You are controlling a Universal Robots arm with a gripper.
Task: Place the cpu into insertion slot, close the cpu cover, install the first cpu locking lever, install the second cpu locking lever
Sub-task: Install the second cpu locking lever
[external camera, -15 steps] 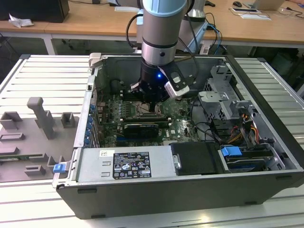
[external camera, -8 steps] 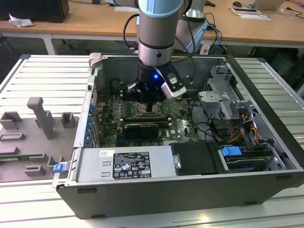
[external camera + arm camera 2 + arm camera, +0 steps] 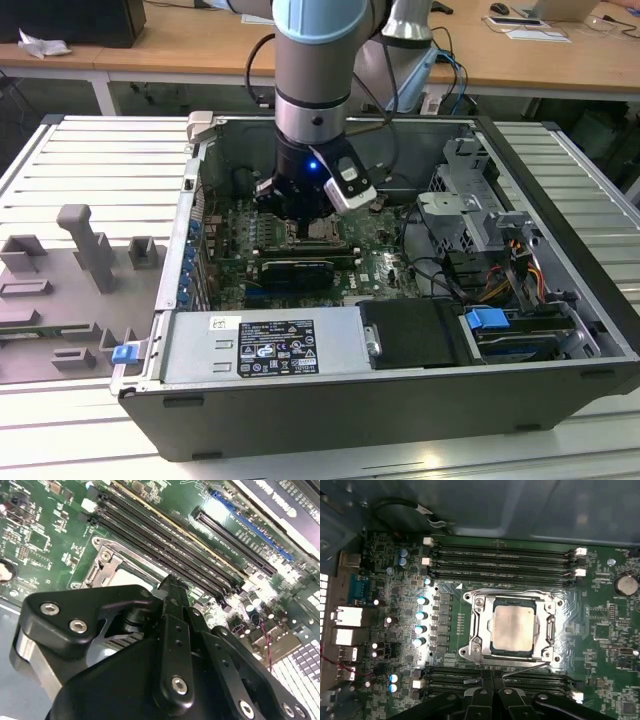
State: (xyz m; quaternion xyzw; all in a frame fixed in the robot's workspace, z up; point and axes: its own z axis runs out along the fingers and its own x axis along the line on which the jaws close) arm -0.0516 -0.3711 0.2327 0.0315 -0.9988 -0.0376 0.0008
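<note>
- The black gripper (image 3: 492, 692) hangs low over the green motherboard (image 3: 385, 615) inside the open grey computer case (image 3: 560, 250) — its fingers pressed together, holding nothing.
- The pale silver square cpu (image 3: 514, 628) lies flat in the grey-rimmed insertion slot (image 3: 476, 625).
- The thin silver-grey cpu cover (image 3: 549, 630) frames the chip, lying down flat.

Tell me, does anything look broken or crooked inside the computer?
Nothing stands out. The chip lies flat and square in its socket, with the metal cover framing it evenly. The tool sits beside the socket's edge.
</note>
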